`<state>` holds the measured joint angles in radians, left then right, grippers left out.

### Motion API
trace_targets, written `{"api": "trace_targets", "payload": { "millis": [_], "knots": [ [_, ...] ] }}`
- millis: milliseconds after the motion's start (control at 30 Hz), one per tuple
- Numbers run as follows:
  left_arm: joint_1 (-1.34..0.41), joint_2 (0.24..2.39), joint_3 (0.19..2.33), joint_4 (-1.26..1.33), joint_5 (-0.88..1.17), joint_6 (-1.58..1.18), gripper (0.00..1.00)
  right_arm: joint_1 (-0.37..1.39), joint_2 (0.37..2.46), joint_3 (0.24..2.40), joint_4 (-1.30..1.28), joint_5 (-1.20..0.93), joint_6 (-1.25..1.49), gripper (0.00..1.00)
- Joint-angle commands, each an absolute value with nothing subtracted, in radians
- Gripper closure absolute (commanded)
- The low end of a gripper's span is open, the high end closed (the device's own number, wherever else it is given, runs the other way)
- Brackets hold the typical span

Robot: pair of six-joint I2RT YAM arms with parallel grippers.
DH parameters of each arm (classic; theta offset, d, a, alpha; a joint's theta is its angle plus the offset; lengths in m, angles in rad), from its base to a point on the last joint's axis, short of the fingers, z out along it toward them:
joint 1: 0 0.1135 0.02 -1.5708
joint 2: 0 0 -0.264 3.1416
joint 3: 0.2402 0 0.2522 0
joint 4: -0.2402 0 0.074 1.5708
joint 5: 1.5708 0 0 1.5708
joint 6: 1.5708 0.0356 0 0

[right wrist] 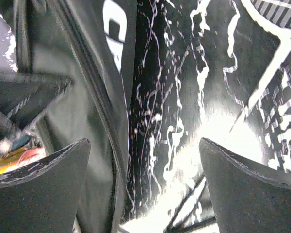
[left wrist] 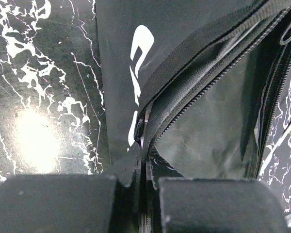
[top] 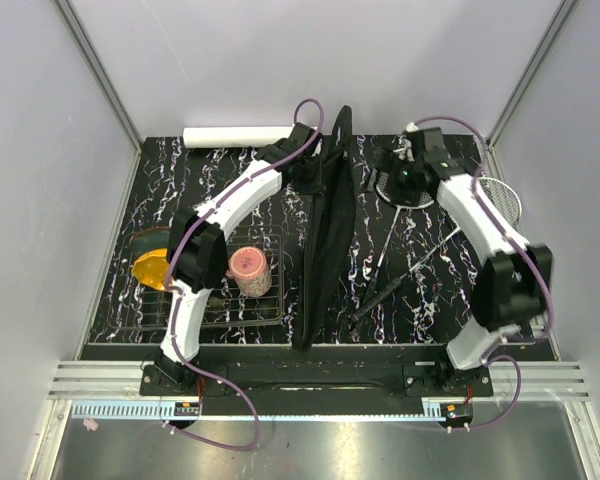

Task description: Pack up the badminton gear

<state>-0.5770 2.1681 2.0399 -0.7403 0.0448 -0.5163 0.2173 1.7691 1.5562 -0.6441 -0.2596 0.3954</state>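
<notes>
left end effector (left wrist: 145, 194) clamps the bag (top: 325, 250), lying far edge to near edge; right end effector (right wrist: 143, 165), spread wide, hangs just right of it over a racket (top: 388, 238).

Black bag (top: 325, 230): left edge near the far end hidden under the left arm (top: 235, 195); cut off by the edges of both wrist views, its white lettering (left wrist: 138, 53) showing only in fragments. Racket head (top: 502, 198): far part hidden behind the right arm (top: 480, 220). 2nd racket head (top: 405, 187): far part covered by that arm's wrist. Yellow-black object (top: 150, 268): right part hidden by the left arm. Blurred yellow-red patch (right wrist: 9, 158) at the right wrist view's left edge: unidentifiable.
</notes>
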Motion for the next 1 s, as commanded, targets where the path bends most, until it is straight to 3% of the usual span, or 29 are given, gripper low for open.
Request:
{"api": "trace_targets", "payload": {
  "millis": [0,200,467,967],
  "knots": [
    [-0.571,2.171,2.075,-0.703,-0.021,-0.561,1.00,0.175,1.450,1.360,-0.615,-0.229,0.520,0.00],
    [-0.597,2.172,2.082,-0.684,-0.038,-0.597,1.00,-0.073,1.290,1.019,-0.577,-0.248,0.650,0.01],
    [-0.634,2.186,2.082,-0.652,-0.113,-0.633,1.00,-0.308,1.409,0.806,-0.226,-0.451,0.729,0.24],
    [-0.660,2.158,1.996,-0.534,-0.233,-0.663,1.00,-0.360,1.744,0.870,0.028,-0.416,0.769,0.34]
  ]
}}
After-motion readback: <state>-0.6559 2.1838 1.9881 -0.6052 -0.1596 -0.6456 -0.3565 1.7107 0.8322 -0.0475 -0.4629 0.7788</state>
